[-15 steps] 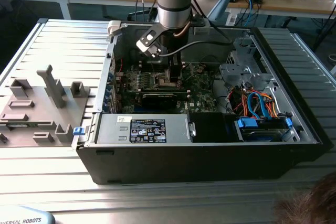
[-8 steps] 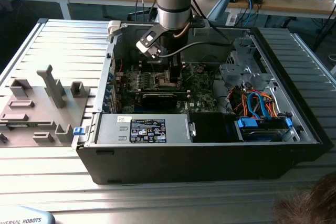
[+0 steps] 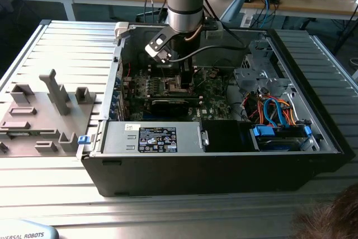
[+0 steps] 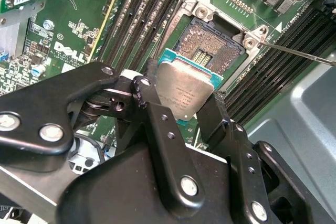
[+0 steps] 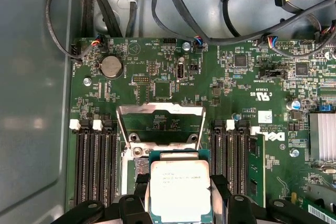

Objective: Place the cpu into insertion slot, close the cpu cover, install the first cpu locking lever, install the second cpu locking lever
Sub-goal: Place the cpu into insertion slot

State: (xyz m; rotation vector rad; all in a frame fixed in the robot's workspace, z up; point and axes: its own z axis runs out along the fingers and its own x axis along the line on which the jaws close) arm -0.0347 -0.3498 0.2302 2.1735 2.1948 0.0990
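My gripper (image 4: 181, 106) is shut on the cpu (image 4: 186, 90), a small square chip with a dull silver top and a green edge, pinched between two black fingers (image 4: 144, 90). The chip hangs tilted just above the insertion slot (image 4: 215, 43), whose dark pin field lies bare inside its silver rim. In the first wrist view the cpu (image 5: 180, 190) sits in the gripper (image 5: 180, 200) right in front of the cpu cover (image 5: 160, 121), which stands raised and open. A thin wire lever (image 4: 299, 53) sticks out beside the slot. In the exterior view the gripper (image 3: 184, 79) is down inside the open computer case (image 3: 212, 160).
Long black memory slots (image 5: 94, 161) flank the socket on both sides. Black cables (image 5: 173, 9) run along the board's far edge. A black card (image 3: 168, 104) and drive wiring (image 3: 274, 110) lie inside the case. A grey fixture tray (image 3: 39, 116) is at the exterior view's left. A person's hair (image 3: 330, 216) shows at the lower right.
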